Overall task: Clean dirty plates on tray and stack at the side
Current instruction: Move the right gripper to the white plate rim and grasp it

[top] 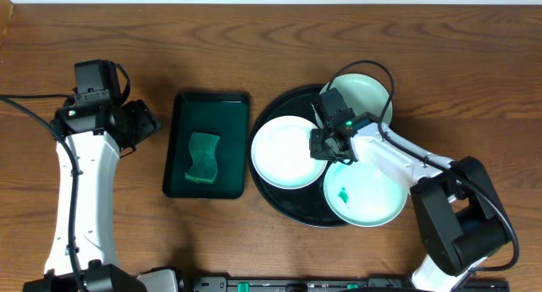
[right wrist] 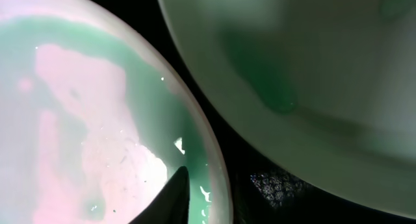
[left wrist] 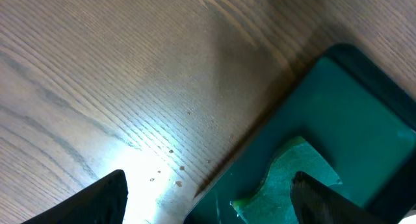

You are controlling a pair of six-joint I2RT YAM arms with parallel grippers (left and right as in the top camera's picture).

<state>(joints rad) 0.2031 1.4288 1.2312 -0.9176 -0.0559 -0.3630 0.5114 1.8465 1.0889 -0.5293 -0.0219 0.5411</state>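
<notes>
On the wood-grain surface [top: 339, 21], a round, glossy black tray [top: 275, 195] with a raised rim holds three shallow white plates [top: 284, 152] side by side, two of them reaching past its edge. The near plate [top: 364, 199] carries a small green smear. The left plate [right wrist: 97, 120] shows a pale green tint and a wet sheen in the right wrist view. The right arm reaches in from the near right with its elbow bent, and the right tool [top: 326, 148] sits low between the plates. Two dark fingers show, at the left plate's rim, and the tool is nearly closed. The left arm stretches along the left side, its left tool [top: 151, 123] spread wide just beside a rectangular dark green tray [top: 182, 106] holding a wavy green sponge [top: 203, 157].
</notes>
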